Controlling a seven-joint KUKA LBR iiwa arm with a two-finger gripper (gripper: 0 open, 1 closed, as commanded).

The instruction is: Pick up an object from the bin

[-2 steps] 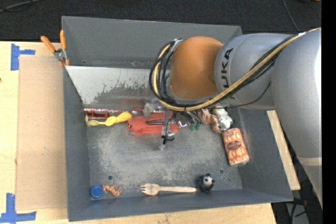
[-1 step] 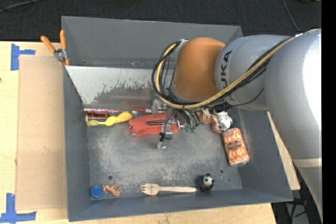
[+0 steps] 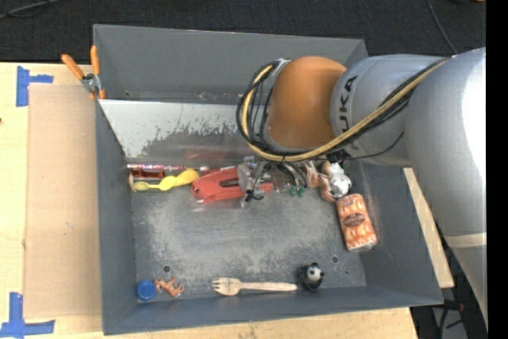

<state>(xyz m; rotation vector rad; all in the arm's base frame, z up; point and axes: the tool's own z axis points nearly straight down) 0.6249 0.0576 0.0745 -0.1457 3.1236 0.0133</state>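
Looks like the reaching step, gripper low at the right end of the red plastic piece by the back wall of the bin, opening impossible to tell; next calls for squeezing and lifting.

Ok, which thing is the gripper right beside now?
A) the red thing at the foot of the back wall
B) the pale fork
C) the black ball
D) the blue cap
A: the gripper sits at the right end of the red thing, touching it or nearly so.
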